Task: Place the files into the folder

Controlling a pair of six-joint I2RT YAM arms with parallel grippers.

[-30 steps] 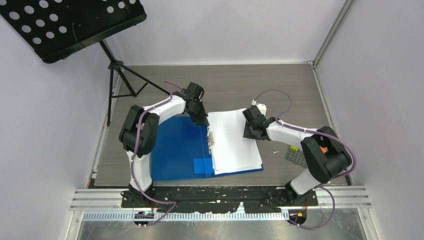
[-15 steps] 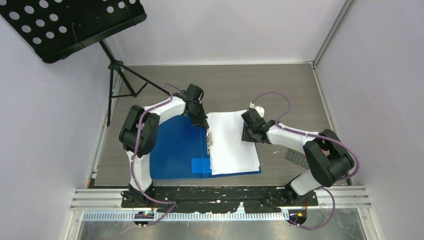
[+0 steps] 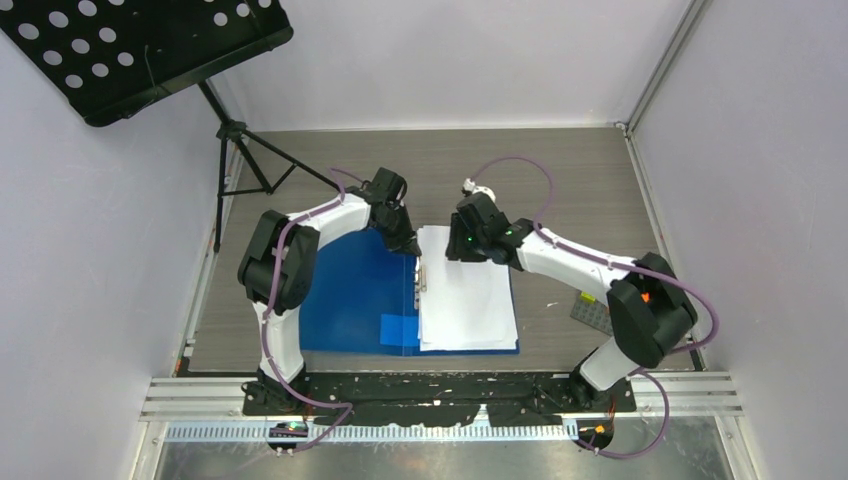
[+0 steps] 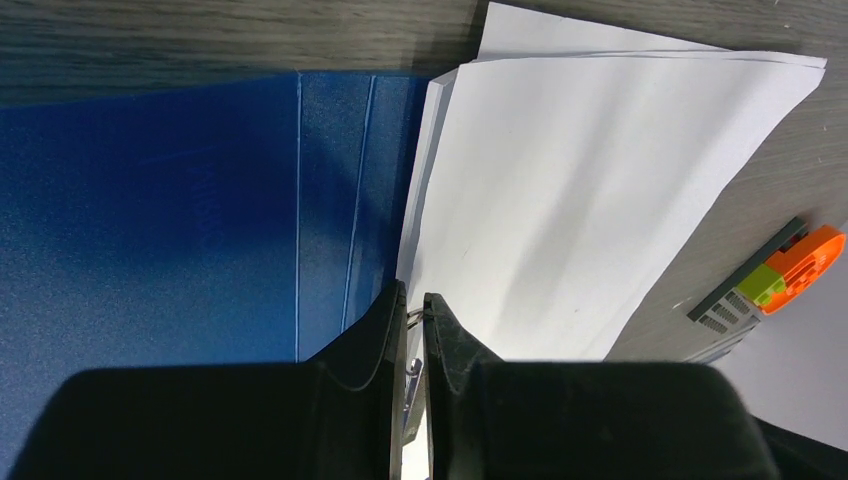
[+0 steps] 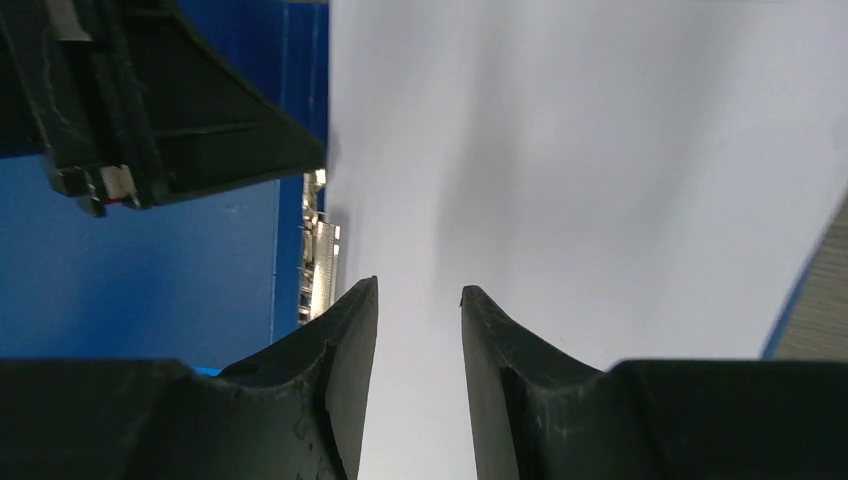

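Note:
The blue folder [image 3: 345,300] lies open on the table, with the white files [image 3: 468,305] stacked on its right half beside the metal clip [image 3: 421,275] at the spine. My left gripper [image 3: 408,245] is at the clip's far end; in the left wrist view the gripper [image 4: 415,300] is shut on the clip's wire lever [image 4: 413,318], between folder [image 4: 150,220] and files [image 4: 580,200]. My right gripper [image 3: 458,245] is over the files' far left corner. In the right wrist view the gripper [image 5: 420,292] is open and empty above the files [image 5: 600,150], next to the clip [image 5: 318,250].
A black music stand [image 3: 140,50] on a tripod [image 3: 245,160] stands at the back left. A small grey, green and orange object [image 3: 592,310] lies right of the folder and also shows in the left wrist view [image 4: 790,265]. Walls close in both sides.
My right gripper has moved left across the files toward the spine. The stack has turned slightly together with the folder. The left gripper has stayed put.

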